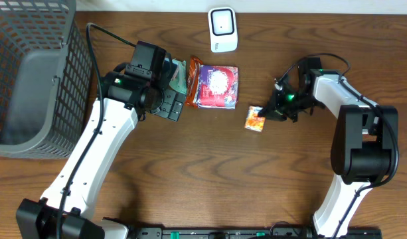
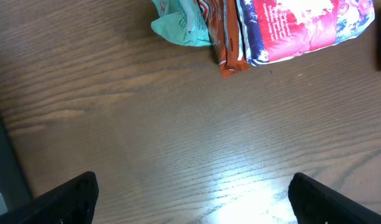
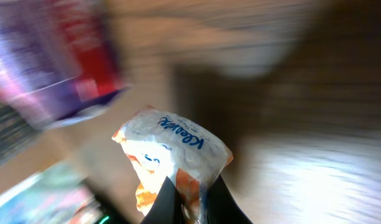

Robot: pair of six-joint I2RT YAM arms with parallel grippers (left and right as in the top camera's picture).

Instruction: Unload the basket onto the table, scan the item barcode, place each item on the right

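At the far left of the overhead view stands the grey basket (image 1: pixel 30 79), which I judge plays no part yet. My left gripper (image 2: pixel 190 208) hangs over the table (image 2: pixel 146 124) with its jaws spread wide and holds nothing. It sits just left of the snack packs (image 1: pixel 213 86) at centre. The white scanner (image 1: pixel 223 30) is at the top centre edge. Right of centre, my right gripper (image 3: pixel 193 199) pinches the lower end of the small tissue packet (image 3: pixel 171 155). So the grab looks done, though the wrist view is too blurred to tell whether the packet is off the wood. Carrying it up to the scanner and showing the barcode remain.
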